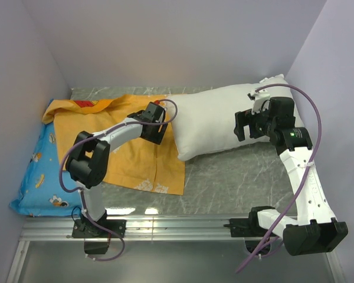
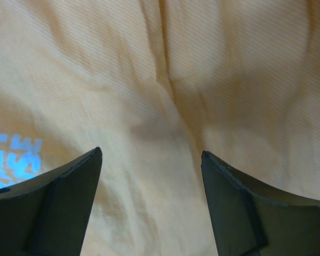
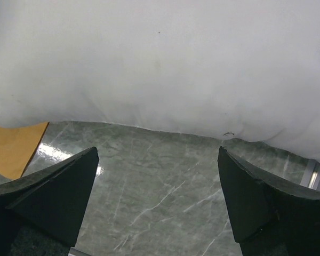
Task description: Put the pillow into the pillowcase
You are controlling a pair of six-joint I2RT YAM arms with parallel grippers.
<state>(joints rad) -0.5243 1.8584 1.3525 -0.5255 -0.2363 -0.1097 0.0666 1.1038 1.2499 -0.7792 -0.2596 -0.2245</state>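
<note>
The orange pillowcase (image 1: 124,150) lies flat on the table's left half, its right edge beside the white pillow (image 1: 215,121). My left gripper (image 1: 156,127) hovers open over the pillowcase near that edge. In the left wrist view, orange fabric (image 2: 149,80) with a fold fills the frame between the open, empty fingers of the left gripper (image 2: 151,154). My right gripper (image 1: 242,125) is open over the pillow's right part. In the right wrist view the right gripper (image 3: 159,152) is open above bare table, just short of the pillow's (image 3: 165,58) near edge. A pillowcase corner (image 3: 10,149) shows at the left.
A blue cartoon-print pillow (image 1: 38,171) lies at the far left, partly under the pillowcase. The grey marble table (image 1: 236,177) is walled on the left, back and right. A metal rail (image 1: 177,227) runs along the near edge.
</note>
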